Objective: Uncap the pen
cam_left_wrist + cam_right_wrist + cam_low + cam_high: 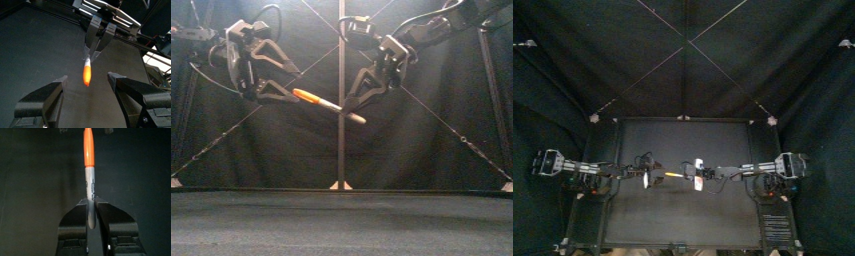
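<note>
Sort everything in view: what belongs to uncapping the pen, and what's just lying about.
Belongs to the job: marker pen, held off the table; its orange cap; right gripper, shut on the barrel; left gripper, open, at the cap end.
Lying about: nothing loose visible, only the black table below.

Top view: you look down on the table (673, 215); front view: level at its edge; both wrist views sit near, sharing the marker pen (88, 175).

The small black table (680, 215) has a flat, matte, square top that looks dull grey from the front.
</note>
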Action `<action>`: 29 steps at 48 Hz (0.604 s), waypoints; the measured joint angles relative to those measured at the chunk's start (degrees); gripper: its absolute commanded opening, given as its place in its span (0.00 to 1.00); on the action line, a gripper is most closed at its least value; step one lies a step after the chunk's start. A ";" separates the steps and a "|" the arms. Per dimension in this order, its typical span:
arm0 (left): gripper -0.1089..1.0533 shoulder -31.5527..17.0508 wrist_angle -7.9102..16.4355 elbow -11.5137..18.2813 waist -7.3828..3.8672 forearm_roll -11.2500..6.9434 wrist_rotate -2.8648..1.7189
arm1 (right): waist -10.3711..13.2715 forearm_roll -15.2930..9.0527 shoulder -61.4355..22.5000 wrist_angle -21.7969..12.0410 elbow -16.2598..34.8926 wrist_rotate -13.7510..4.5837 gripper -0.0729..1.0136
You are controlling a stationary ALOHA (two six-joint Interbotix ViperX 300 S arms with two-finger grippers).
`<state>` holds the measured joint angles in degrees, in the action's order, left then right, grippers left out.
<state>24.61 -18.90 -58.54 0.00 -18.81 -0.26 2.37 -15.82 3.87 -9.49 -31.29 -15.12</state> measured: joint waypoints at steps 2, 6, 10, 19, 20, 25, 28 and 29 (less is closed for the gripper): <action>0.92 -0.62 0.00 0.53 0.00 0.00 0.00 | -0.09 -0.26 -0.35 0.00 0.26 -0.09 0.47; 0.92 -1.76 -0.09 1.23 0.09 0.00 0.09 | -0.09 -0.97 -0.97 0.00 0.97 0.00 0.46; 0.91 -2.81 -0.09 1.67 0.00 0.00 0.09 | -0.09 -1.58 -1.23 0.00 1.41 -0.09 0.46; 0.91 -4.04 -0.09 1.85 0.00 -0.18 0.00 | -0.09 -2.46 -1.32 0.00 1.76 -0.09 0.47; 0.91 -4.04 -0.09 1.85 0.00 -0.18 0.09 | -0.09 -2.46 -1.32 0.00 1.76 -0.09 0.47; 0.88 -4.13 -0.09 1.85 -0.09 -0.18 0.00 | -0.09 -2.64 -1.32 0.00 2.02 -0.09 0.47; 0.84 -4.22 -0.09 1.85 -0.18 -0.18 0.09 | -0.09 -2.72 -1.23 0.00 2.11 -0.09 0.47; 0.82 -4.22 -0.09 1.85 -0.18 -0.18 0.00 | -0.09 -2.72 -1.32 0.00 2.11 -0.09 0.47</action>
<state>20.39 -18.98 -56.69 -0.18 -18.98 -0.26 2.29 -18.54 2.55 -9.49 -29.18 -15.21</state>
